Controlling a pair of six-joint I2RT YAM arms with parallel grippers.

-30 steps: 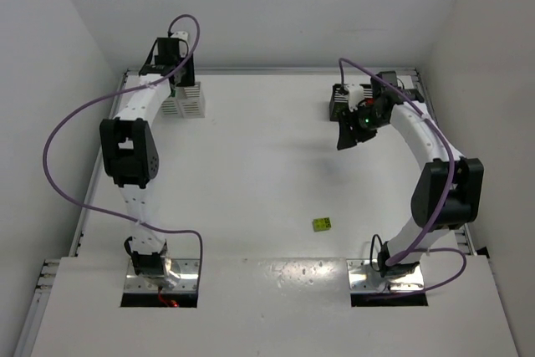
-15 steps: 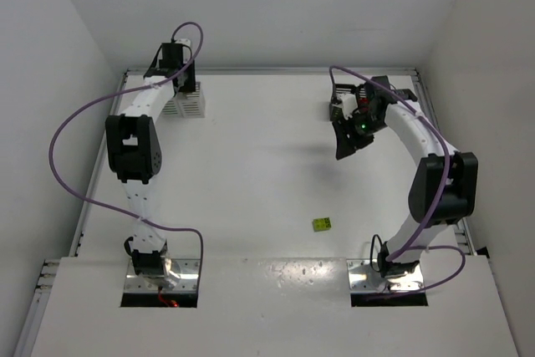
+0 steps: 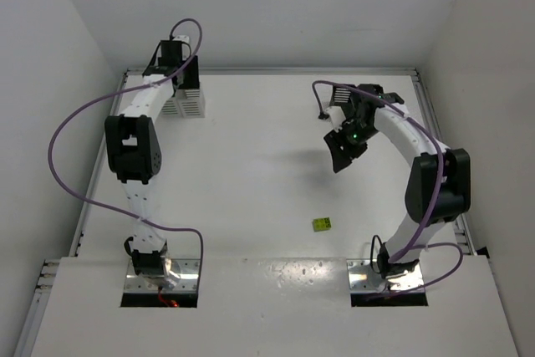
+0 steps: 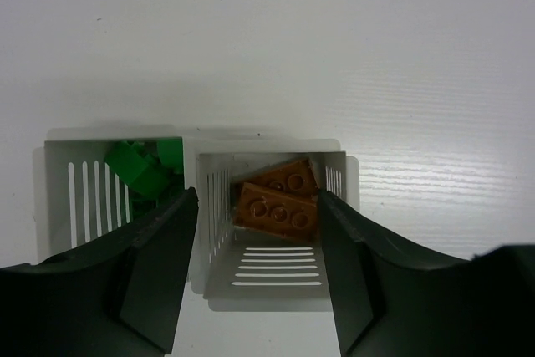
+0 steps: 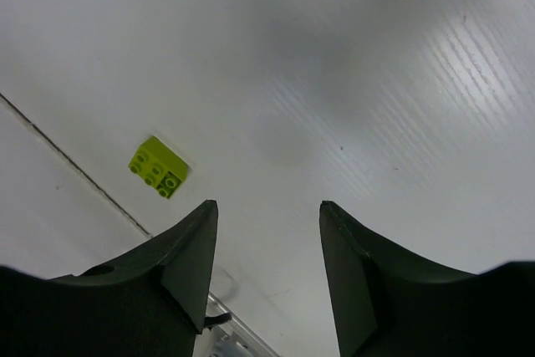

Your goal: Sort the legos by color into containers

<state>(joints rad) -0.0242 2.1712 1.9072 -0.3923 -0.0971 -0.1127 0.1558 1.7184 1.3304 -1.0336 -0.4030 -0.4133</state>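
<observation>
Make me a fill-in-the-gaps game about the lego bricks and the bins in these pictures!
1. The white bin under the left gripper has ____ orange-brown bricks in it.
2. The bricks in the neighbouring bin are coloured ____.
3. The only brick lying on the table is ____ green.
4. The right gripper is open and holds ____.

Missing words: two; green; lime; nothing.

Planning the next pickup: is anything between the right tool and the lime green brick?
Nothing visible. Only bare table lies between the right tool and the lime green brick; the tool is open and empty.
</observation>
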